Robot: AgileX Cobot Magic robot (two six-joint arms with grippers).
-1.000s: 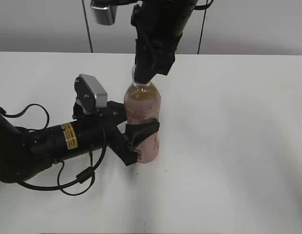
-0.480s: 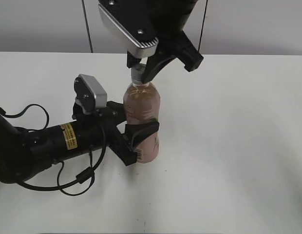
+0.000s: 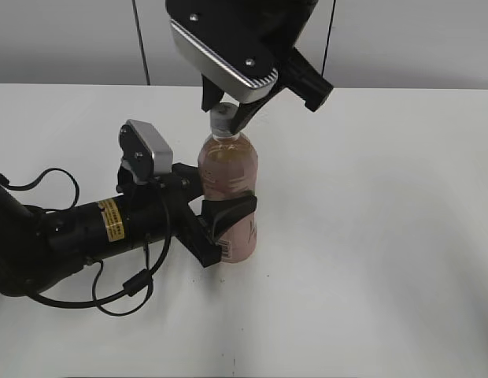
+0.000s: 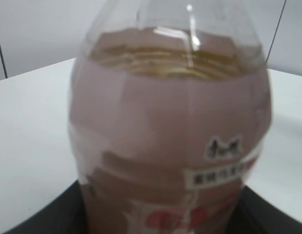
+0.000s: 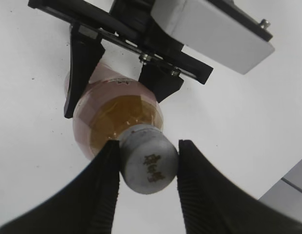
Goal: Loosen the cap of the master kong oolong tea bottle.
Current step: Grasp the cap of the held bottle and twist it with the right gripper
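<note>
The master kong oolong tea bottle (image 3: 228, 189) stands upright on the white table, amber tea behind a pale pink label. My left gripper (image 3: 224, 224) is shut on its lower body; the bottle fills the left wrist view (image 4: 170, 131). The white cap (image 3: 223, 116) sits on the neck. My right gripper (image 3: 225, 118) comes from above and is shut on the cap. In the right wrist view the cap (image 5: 149, 165) with a dark mark on top sits between the two black fingers (image 5: 147, 168), both touching its sides.
The white table (image 3: 386, 236) spreads around the bottle. The left arm (image 3: 71, 228) lies along the table at the left with looped black cables. A grey wall stands behind.
The right wrist has rotated about the cap over the last second, its camera housing swinging round to face front. The bottle and the left gripper have stayed in place.
</note>
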